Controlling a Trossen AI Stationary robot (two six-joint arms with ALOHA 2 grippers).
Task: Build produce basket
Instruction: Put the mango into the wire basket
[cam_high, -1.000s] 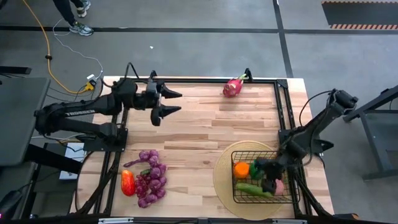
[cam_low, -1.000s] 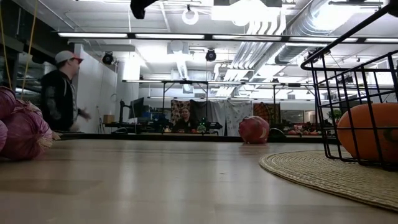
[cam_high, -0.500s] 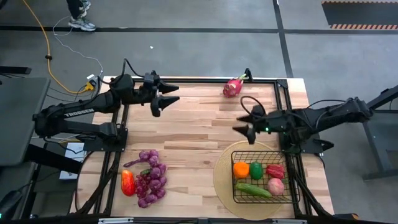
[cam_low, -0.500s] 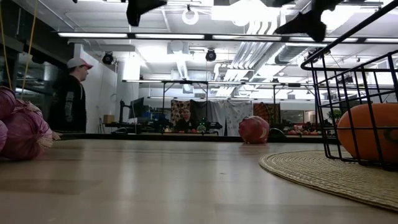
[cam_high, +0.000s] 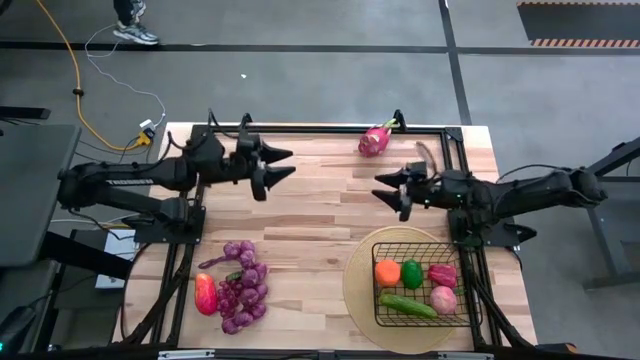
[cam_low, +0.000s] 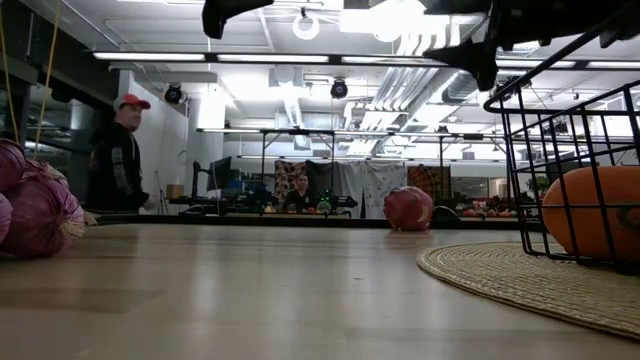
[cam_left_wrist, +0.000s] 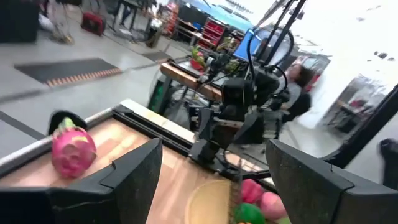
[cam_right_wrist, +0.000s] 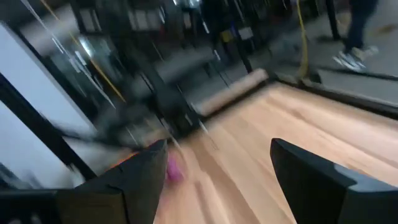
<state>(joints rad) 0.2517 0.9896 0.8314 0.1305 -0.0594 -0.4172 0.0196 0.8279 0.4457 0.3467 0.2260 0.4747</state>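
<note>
The black wire basket (cam_high: 425, 288) stands on a round woven mat (cam_high: 358, 285) at the near right. It holds an orange (cam_high: 388, 271), a green pepper (cam_high: 411, 272), a red pepper (cam_high: 441, 274), a pink fruit (cam_high: 442, 298) and a cucumber (cam_high: 405, 305). The pink dragon fruit (cam_high: 375, 138) lies at the far edge and also shows in the left wrist view (cam_left_wrist: 73, 149). Purple onions, a bunch of dark red grapes and a red-orange pepper (cam_high: 206, 293) lie at the near left. My left gripper (cam_high: 290, 163) is open and empty at the far left. My right gripper (cam_high: 386, 192) is open and empty, between the basket and the dragon fruit.
A dark metal frame (cam_high: 452, 170) runs along the table's far and right edges. Bare wood lies in the table's middle (cam_high: 320, 220). In the low view a person (cam_low: 115, 150) stands in the room beyond the table, and the basket (cam_low: 565, 150) and mat (cam_low: 520, 275) show at the right.
My right gripper has risen out of the basket and gone toward the table's far edge and left, empty; the red pepper and pink fruit it covered now show in the basket. My left gripper has stayed at the far left, swinging only slightly.
</note>
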